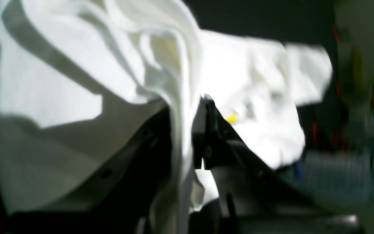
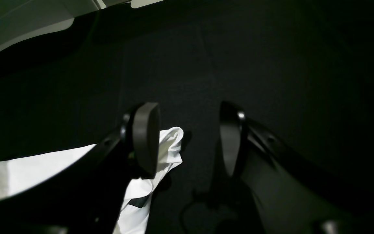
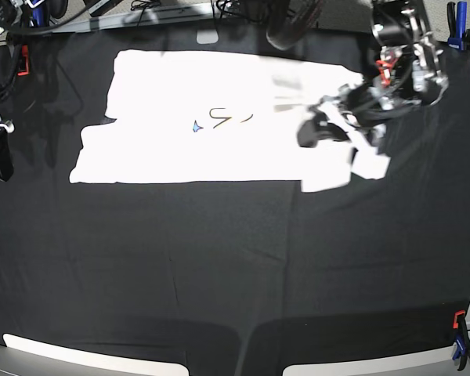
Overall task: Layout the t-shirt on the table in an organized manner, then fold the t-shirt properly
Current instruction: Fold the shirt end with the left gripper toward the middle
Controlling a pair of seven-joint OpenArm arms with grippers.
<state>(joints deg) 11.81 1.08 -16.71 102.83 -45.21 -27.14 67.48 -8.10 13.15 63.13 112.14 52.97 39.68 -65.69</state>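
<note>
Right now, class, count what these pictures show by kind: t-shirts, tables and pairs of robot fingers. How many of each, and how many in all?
t-shirt: 1
table: 1
pairs of fingers: 2 (left fingers shut on the t-shirt, right fingers open)
Total: 4

clamp [image 3: 459, 343] near right edge | clamps [image 3: 457, 23] far right corner | cables [image 3: 153, 6] far edge

black-draped table [image 3: 219, 266], white t-shirt [image 3: 196, 117] spread

T-shirt [image 3: 204, 117] soft white cloth; table [image 3: 219, 266] matt black cloth.
</note>
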